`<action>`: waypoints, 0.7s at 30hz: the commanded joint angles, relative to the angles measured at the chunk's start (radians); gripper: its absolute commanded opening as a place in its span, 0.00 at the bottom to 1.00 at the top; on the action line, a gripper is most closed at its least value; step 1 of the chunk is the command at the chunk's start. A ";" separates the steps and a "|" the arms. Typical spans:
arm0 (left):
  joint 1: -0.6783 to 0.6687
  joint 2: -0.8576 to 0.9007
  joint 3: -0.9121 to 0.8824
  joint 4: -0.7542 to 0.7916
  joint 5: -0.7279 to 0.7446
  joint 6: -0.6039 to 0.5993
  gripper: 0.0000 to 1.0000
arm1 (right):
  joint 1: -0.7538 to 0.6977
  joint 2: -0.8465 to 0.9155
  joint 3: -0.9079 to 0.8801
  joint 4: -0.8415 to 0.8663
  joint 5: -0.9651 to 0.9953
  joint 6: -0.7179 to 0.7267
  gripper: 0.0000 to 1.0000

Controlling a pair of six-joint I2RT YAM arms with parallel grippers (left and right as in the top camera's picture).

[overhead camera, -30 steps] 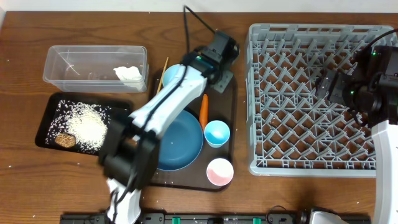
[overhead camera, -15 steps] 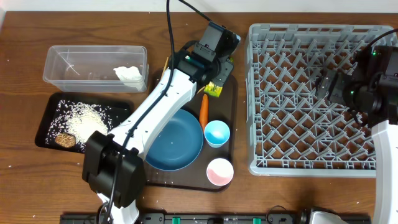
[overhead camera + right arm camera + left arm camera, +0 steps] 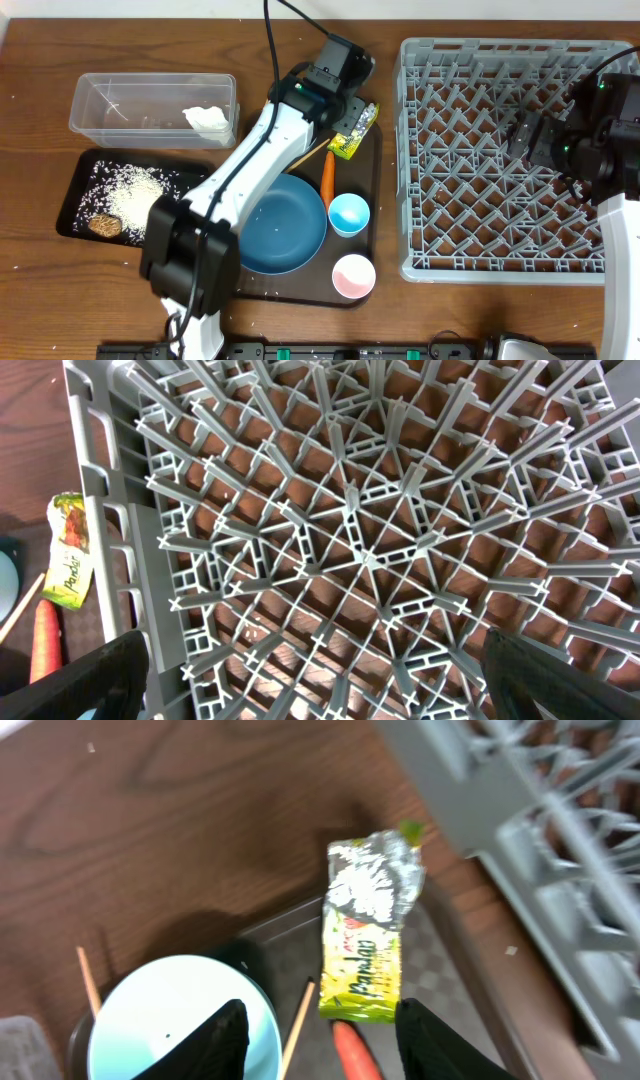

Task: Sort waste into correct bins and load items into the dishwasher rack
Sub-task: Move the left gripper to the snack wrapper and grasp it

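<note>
Overhead, your tabletop (image 3: 40, 300) is dark grained wood, with a pale strip along its far edge. Your left hand (image 3: 322, 1012) hangs with its fingers apart, gripping nothing. Under it the crinkled yellow-green and silver wrapper (image 3: 365, 935) lies flat across the brown tray's (image 3: 368, 170) far corner, its lower end just beside the smooth orange carrot (image 3: 327, 175). Your right hand (image 3: 315, 645) is spread wide and empty above the grey lattice rack (image 3: 500, 150)
</note>
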 commanded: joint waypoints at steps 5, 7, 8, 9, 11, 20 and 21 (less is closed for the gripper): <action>0.012 0.124 0.003 0.062 0.037 -0.005 0.57 | -0.006 -0.006 0.010 0.004 0.011 -0.014 0.99; 0.012 0.163 0.003 0.097 0.084 -0.005 0.60 | -0.006 -0.006 0.010 0.003 0.010 -0.014 0.99; 0.012 0.182 0.003 0.113 0.102 -0.005 0.61 | -0.006 -0.006 0.010 0.003 0.011 -0.014 0.99; 0.012 0.203 0.003 0.129 0.110 -0.005 0.63 | -0.006 -0.006 0.010 0.003 0.011 -0.014 0.99; 0.011 0.237 0.003 0.145 0.111 -0.005 0.64 | -0.006 -0.006 0.010 0.002 0.011 -0.014 0.99; 0.011 0.322 0.003 0.160 0.111 -0.005 0.72 | -0.006 -0.006 0.010 -0.004 0.011 -0.014 0.99; 0.011 0.328 0.003 0.160 0.112 -0.005 0.73 | -0.006 -0.006 0.010 -0.004 0.011 -0.014 0.99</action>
